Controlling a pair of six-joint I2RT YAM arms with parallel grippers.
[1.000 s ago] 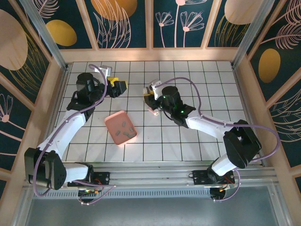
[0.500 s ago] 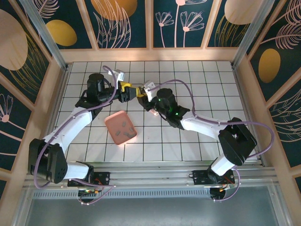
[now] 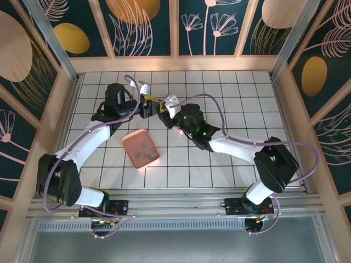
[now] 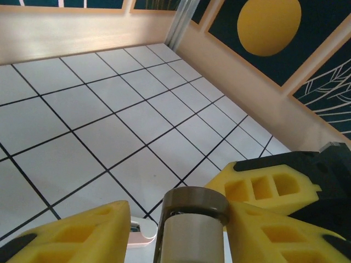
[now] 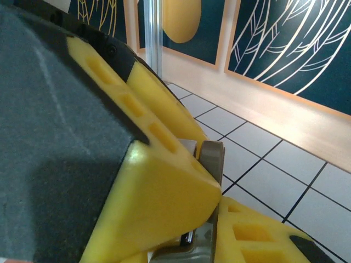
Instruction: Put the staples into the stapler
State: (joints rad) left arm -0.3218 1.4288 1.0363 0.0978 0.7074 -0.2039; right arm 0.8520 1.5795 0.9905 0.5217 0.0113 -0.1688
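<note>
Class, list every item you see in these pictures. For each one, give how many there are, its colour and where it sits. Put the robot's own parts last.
tray: one, salmon-pink, on the table left of centre.
staples: a few, exact count unclear, dark grey-brown, lying in the tray.
stapler: one, pale with a grey-brown band, held above the table between the two hands.
table: one, white with black grid lines.
left hand: one, yellow fingers, either side of the stapler.
right hand: one, yellow fingers, gripping the stapler.
arms: two, white with black joints, left arm and right arm reaching from the near edge.
</note>
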